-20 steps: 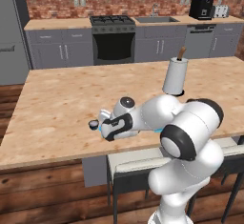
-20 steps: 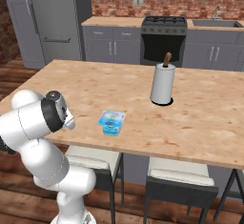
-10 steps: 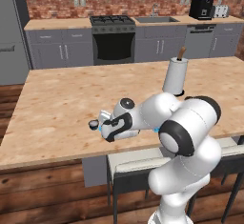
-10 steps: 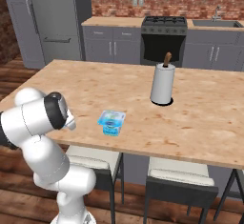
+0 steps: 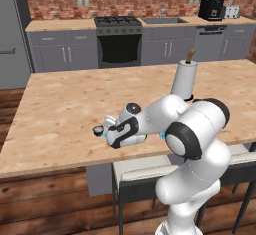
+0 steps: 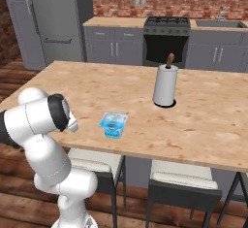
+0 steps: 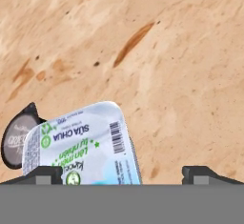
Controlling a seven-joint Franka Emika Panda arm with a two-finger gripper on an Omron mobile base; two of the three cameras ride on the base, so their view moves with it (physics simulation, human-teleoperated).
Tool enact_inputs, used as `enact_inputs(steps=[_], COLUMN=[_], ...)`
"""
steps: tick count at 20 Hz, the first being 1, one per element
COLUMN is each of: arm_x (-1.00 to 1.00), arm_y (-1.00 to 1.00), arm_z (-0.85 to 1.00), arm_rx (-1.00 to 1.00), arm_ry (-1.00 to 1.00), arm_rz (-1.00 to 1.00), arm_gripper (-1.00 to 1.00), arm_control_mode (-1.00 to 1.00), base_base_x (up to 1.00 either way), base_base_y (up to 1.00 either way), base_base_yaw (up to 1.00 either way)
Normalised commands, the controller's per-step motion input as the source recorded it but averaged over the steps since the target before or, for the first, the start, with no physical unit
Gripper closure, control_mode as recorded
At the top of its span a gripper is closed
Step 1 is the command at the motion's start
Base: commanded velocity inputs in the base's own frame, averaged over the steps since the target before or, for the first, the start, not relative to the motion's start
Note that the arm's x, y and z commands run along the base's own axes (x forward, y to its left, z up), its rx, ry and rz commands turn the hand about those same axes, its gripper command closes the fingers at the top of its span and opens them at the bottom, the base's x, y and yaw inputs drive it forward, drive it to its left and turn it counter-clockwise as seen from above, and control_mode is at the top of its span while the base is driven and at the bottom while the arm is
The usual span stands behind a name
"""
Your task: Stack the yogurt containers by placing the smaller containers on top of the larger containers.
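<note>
Hand (image 7: 122,171) hovers low over the counter (image 7: 167,51), fingers spread wide and holding nothing. Between the fingertips, nearer the left-hand one in the hand view, lies the squarish light-blue tub (image 7: 86,144) with its pale printed top. Just beyond the tub's left side sits the tiny dark round cup (image 7: 16,137), touching or nearly touching it.

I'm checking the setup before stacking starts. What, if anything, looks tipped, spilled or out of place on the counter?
Nothing stands out. The light-blue tub sits flat near the front edge of the wooden counter, label up; the tiny dark cup rests right beside it, and the paper roll stands upright. No spills. The open pincer hovers above the tub.
</note>
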Motion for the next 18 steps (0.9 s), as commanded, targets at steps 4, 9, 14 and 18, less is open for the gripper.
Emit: enact_inputs(steps=[4,9,14,18], arm_x=[0.04,0.06,0.04,0.00], arm_y=[0.01,0.03,0.05,0.00], arm_z=[-0.02,-0.04,-0.05,0.00], arm_rx=[0.00,0.00,0.00,0.00], arm_ry=[0.00,0.00,0.00,0.00], arm_rz=[0.00,0.00,0.00,0.00], arm_gripper=[-1.00,-1.00,1.00,1.00], arm_control_mode=[-1.00,-1.00,-1.00,-1.00], base_base_x=[0.00,0.00,0.00,0.00], base_base_y=[0.00,0.00,0.00,0.00], base_base_yaw=[0.00,0.00,0.00,0.00])
